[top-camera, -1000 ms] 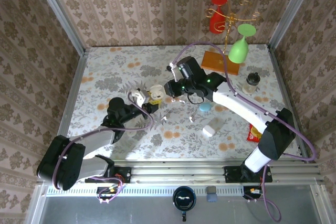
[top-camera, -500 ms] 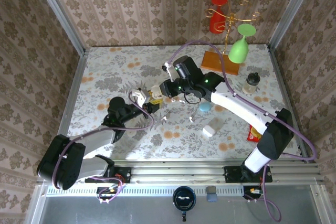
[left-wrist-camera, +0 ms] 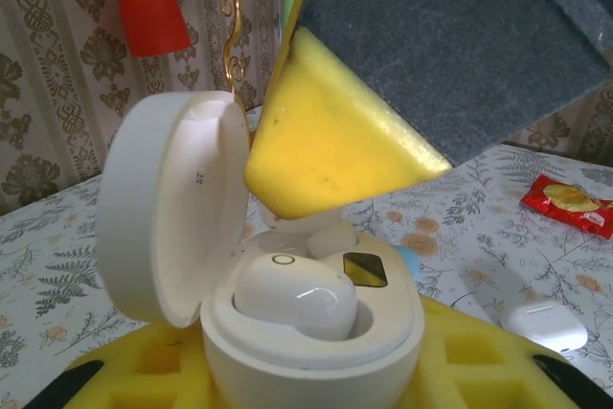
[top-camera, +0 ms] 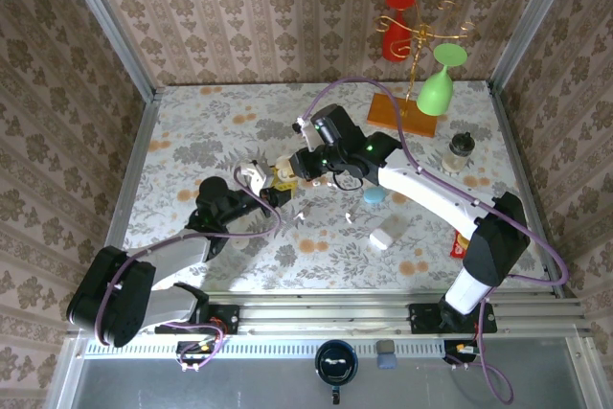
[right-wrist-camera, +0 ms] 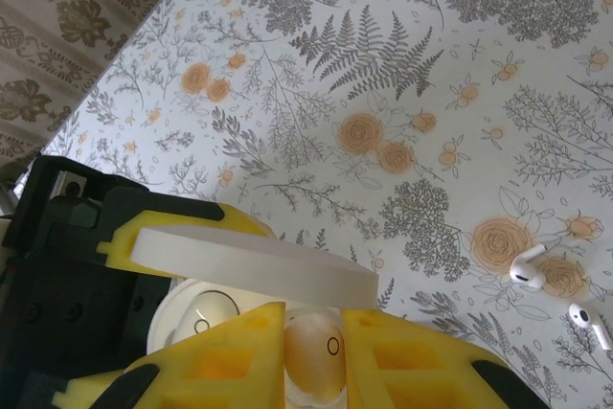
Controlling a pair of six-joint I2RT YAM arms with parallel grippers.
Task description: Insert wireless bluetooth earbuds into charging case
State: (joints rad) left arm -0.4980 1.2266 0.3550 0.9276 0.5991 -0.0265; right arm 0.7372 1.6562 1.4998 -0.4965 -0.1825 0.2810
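**Change of state.** Over the last second the right pincer (top-camera: pixel 292 168) is travelling toward 9 o'clock across the worktop (top-camera: pixel 192 131), closing the gap to the left pincer (top-camera: pixel 261 184). The two are now standing just beside each other near the centre of the top view. The left pincer is holding its position. As a judgement, the insertion step is ending and the release is beginning.

**Grip status.** The left pincer is clamping the open charging case (left-wrist-camera: pixel 316 347) by its lower shell. The lid (left-wrist-camera: pixel 168 203) is standing hinged open at 9 o'clock of the wells in the left wrist view. The right pincer is gripping narrowly on the held earbud (right-wrist-camera: pixel 314 359), which is sitting between its yellow pads (right-wrist-camera: pixel 402 356) in the case.

**Container contents.**
- The charging case is carrying one seated earbud (left-wrist-camera: pixel 297 299) in the well at 9 o'clock.
- The well at 3 o'clock is holding the other earbud, with a dark patch (left-wrist-camera: pixel 364 268) showing beside it.
- The held earbud is sitting in that well; whether it is fully seated cannot be determined.

**Remaining items.**
- Two loose earbuds (right-wrist-camera: pixel 529 270) are lying on the worktop at 3 o'clock in the right wrist view, well apart from the charging case.
- A closed white case (top-camera: pixel 385 234) is lying at 4 o'clock of the pincers, its contents hidden.
- A pale blue round object (top-camera: pixel 373 195) is lying near the closed white case.

**Next move, as a judgement.** The held earbud is requiring only a release from the right pincer.
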